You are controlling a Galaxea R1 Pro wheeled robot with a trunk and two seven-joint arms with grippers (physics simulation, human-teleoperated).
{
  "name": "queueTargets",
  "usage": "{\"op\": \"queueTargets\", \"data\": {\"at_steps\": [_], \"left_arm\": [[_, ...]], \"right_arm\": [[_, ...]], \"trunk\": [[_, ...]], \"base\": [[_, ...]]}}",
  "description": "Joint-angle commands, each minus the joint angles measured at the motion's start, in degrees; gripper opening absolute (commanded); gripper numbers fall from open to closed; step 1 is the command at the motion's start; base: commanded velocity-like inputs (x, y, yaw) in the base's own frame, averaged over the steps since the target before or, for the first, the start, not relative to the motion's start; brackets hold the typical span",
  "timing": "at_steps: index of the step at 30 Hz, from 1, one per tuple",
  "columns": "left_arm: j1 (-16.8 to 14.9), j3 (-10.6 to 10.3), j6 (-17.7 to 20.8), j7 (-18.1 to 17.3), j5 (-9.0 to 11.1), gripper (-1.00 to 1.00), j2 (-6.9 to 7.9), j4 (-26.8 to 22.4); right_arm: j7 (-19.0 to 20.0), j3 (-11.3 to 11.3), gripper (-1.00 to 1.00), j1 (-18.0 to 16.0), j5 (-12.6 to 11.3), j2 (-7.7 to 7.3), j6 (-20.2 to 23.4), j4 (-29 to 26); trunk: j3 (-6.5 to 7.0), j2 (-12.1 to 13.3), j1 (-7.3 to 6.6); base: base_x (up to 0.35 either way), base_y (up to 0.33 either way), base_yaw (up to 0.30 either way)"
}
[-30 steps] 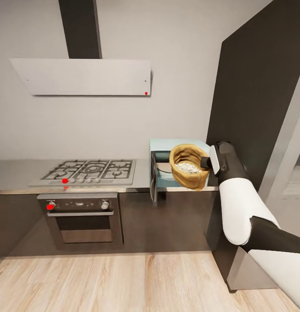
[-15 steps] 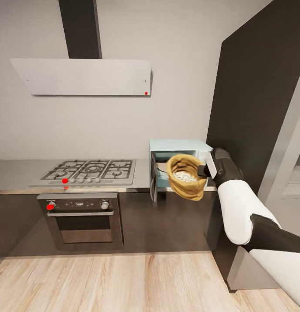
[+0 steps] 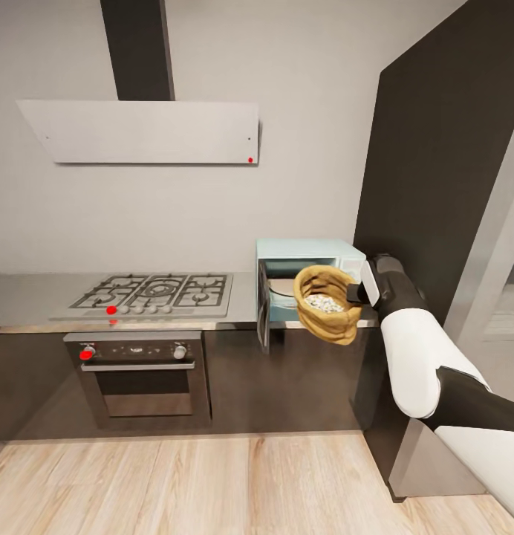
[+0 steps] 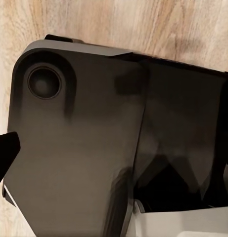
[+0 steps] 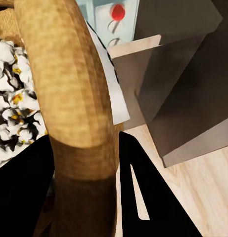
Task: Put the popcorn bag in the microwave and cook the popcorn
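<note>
My right gripper (image 3: 352, 292) is shut on the rim of the popcorn bag (image 3: 327, 306), a tan-brown sack held tilted in the air just in front of the microwave (image 3: 310, 251). White popcorn (image 3: 323, 303) fills the bag. The mint-blue microwave stands on the grey countertop (image 3: 34, 297), its door (image 3: 263, 303) swung open to the left. In the right wrist view the two dark fingers (image 5: 24, 192) clamp the rolled rim of the bag (image 5: 76, 89), with popcorn (image 5: 10, 113) beside it and the microwave's red-dotted panel (image 5: 116, 12) beyond. A dark tip (image 4: 4, 152) shows in the left wrist view.
A gas hob (image 3: 157, 291) sits on the counter left of the microwave, with a built-in oven (image 3: 142, 375) below and a hood (image 3: 142, 131) above. A tall dark cabinet (image 3: 443, 186) stands right of the microwave. The left wrist camera looks down on my dark base (image 4: 84, 148) over wood floor.
The bag and my right gripper have dropped a little in front of the microwave, shifting slightly left and then back right. The camera has not moved.
</note>
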Motion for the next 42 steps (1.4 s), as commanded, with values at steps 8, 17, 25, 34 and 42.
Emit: {"op": "queueTargets", "data": {"at_steps": [8, 17, 25, 34, 42], "left_arm": [[0.0, 0.2, -0.1, -0.1, 0.3, 1.0, -0.04, -0.1], [0.0, 0.2, -0.1, -0.1, 0.3, 1.0, -0.04, 0.0], [0.0, 0.2, -0.1, -0.1, 0.3, 1.0, -0.04, 0.0], [0.0, 0.2, -0.1, 0.0, 0.3, 1.0, -0.04, 0.0], [0.0, 0.2, -0.1, 0.0, 0.3, 1.0, -0.02, 0.0]], "right_arm": [[0.2, -0.4, -1.0, -0.8, 0.4, -0.2, 0.2, 7.8], [0.1, -0.5, -1.0, -3.3, 0.4, -0.34, 0.2, 13.5], [0.5, -0.5, -1.0, -3.3, 0.5, -0.39, 0.2, 12.5], [0.6, -0.6, -1.0, -7.6, 0.4, -0.33, 0.2, 13.2], [0.8, -0.5, -1.0, -8.6, 0.3, -0.34, 0.2, 13.6]], "trunk": [[-0.06, 0.0, 0.01], [-0.06, 0.0, 0.01], [-0.06, 0.0, 0.01], [-0.06, 0.0, 0.01], [-0.06, 0.0, 0.01]], "base": [[0.0, 0.0, 0.0], [0.0, 0.0, 0.0], [0.0, 0.0, 0.0], [0.0, 0.0, 0.0], [0.0, 0.0, 0.0]]}}
